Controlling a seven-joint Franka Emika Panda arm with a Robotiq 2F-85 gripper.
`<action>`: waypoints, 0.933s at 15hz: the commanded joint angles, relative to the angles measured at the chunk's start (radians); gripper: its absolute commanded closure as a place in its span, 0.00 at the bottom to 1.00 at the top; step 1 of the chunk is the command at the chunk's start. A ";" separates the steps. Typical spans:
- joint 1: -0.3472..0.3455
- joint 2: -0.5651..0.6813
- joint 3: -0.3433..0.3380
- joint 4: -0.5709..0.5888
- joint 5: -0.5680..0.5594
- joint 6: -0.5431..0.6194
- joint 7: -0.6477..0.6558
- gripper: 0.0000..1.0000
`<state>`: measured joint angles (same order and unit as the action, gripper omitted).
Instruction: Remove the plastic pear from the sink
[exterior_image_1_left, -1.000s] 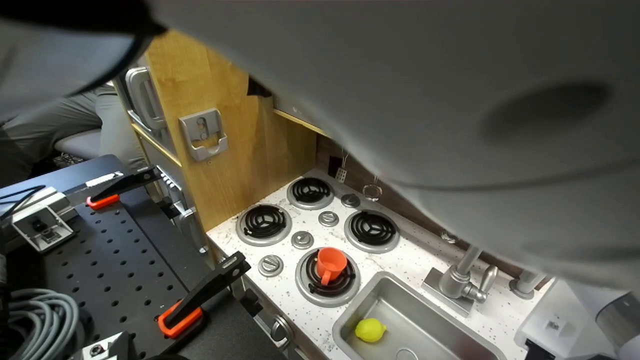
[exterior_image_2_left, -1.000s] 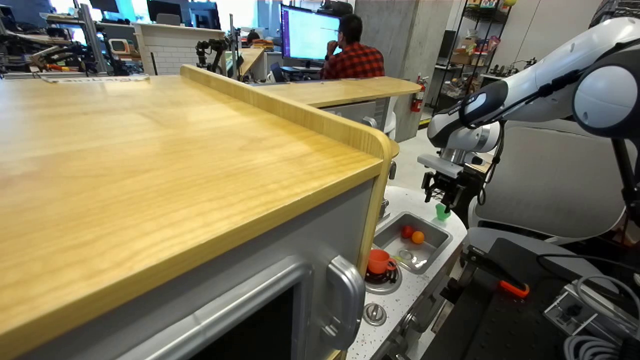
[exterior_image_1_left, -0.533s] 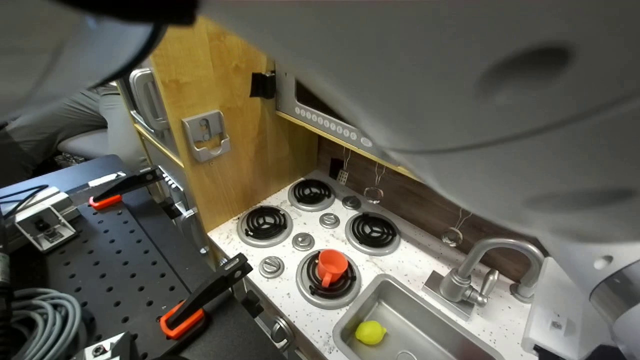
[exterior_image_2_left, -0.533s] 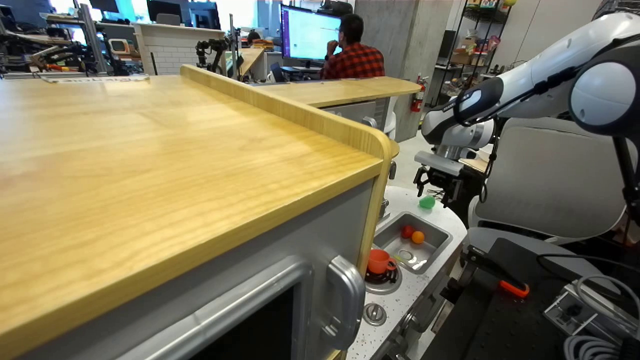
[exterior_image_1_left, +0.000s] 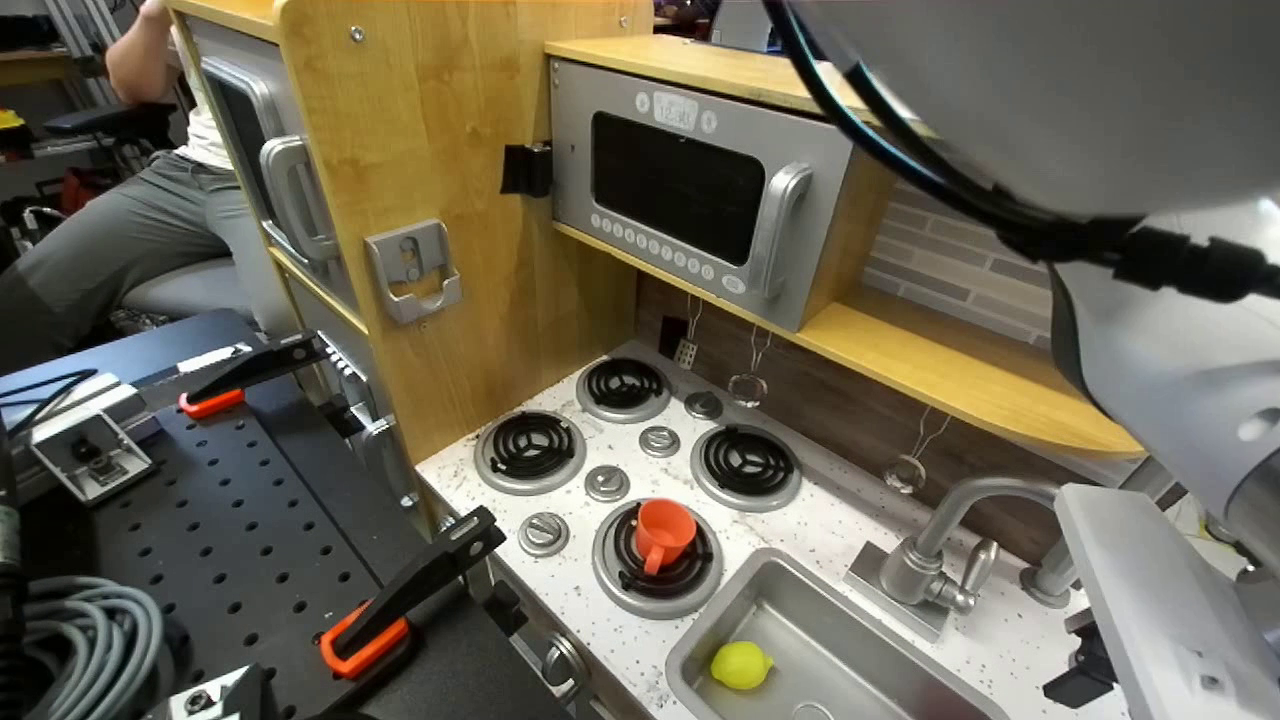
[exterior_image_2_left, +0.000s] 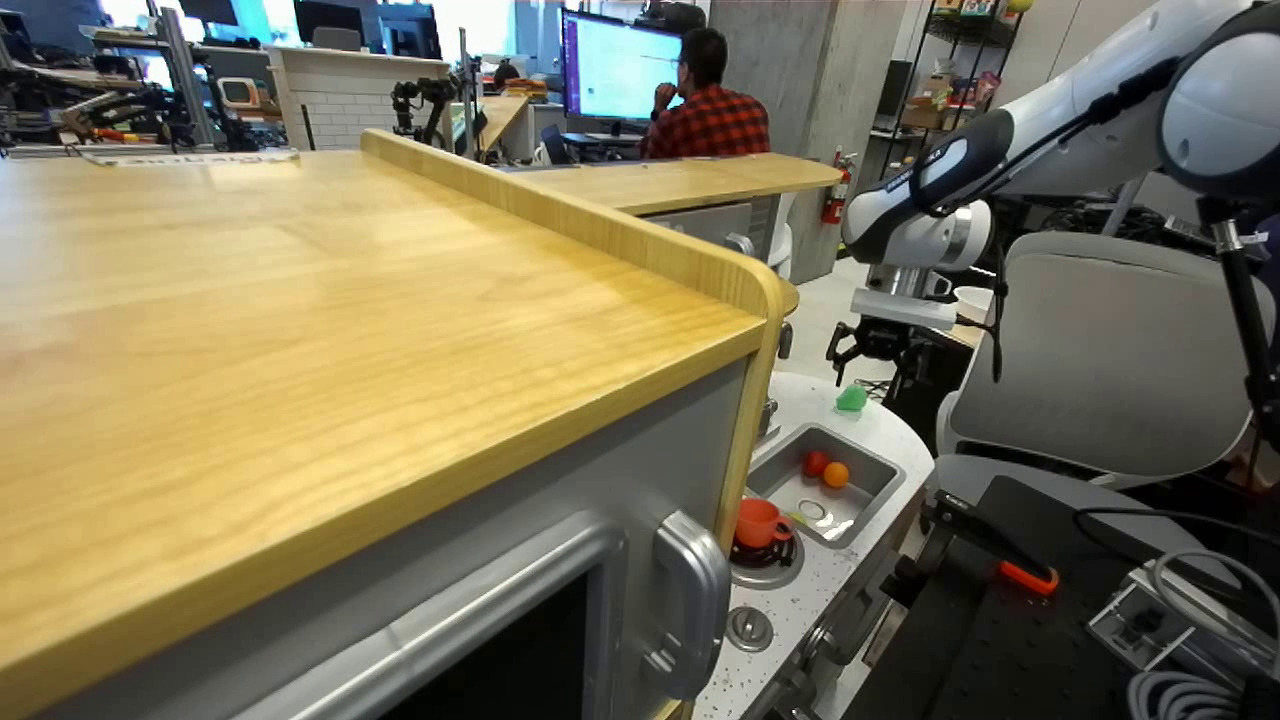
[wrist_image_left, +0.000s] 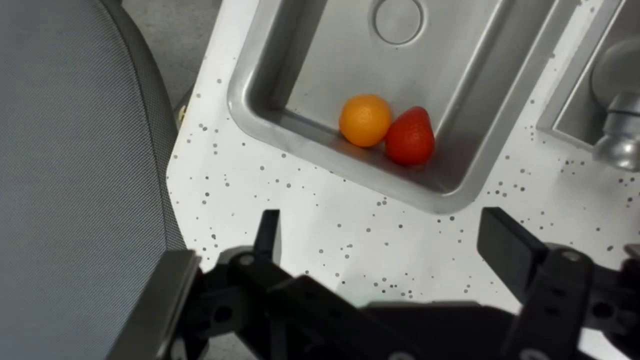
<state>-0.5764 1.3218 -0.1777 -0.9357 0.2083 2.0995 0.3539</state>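
The green plastic pear (exterior_image_2_left: 851, 398) lies on the white counter beyond the far end of the sink, outside it. The grey metal sink (exterior_image_2_left: 862, 500) shows in both exterior views (exterior_image_1_left: 850, 650) and in the wrist view (wrist_image_left: 380, 70). My gripper (exterior_image_2_left: 866, 388) is above the counter by the pear; its fingers (wrist_image_left: 380, 212) are wide apart with only speckled counter between them. The pear is hidden in the wrist view, where a faint green tint shows on the counter near the gripper's body.
In the sink are an orange (wrist_image_left: 365, 120), a red fruit (wrist_image_left: 410, 136) and a yellow fruit (exterior_image_1_left: 741, 665). The silver faucet (exterior_image_1_left: 925, 550) stands behind it. An orange cup (exterior_image_1_left: 664, 534) sits on a burner. A grey chair (exterior_image_2_left: 1120, 340) stands beside the counter.
The pear has shifted left on the counter in an exterior view. The gripper has risen slightly and levelled. The arm has moved up and right in an exterior view, uncovering the microwave and shelf.
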 joint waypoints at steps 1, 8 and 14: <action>0.015 -0.184 -0.003 -0.239 -0.046 -0.020 -0.183 0.00; 0.050 -0.429 -0.029 -0.546 -0.209 0.012 -0.458 0.00; 0.154 -0.647 -0.050 -0.800 -0.363 0.066 -0.596 0.00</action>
<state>-0.4897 0.8215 -0.2053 -1.5442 -0.0815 2.1070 -0.1835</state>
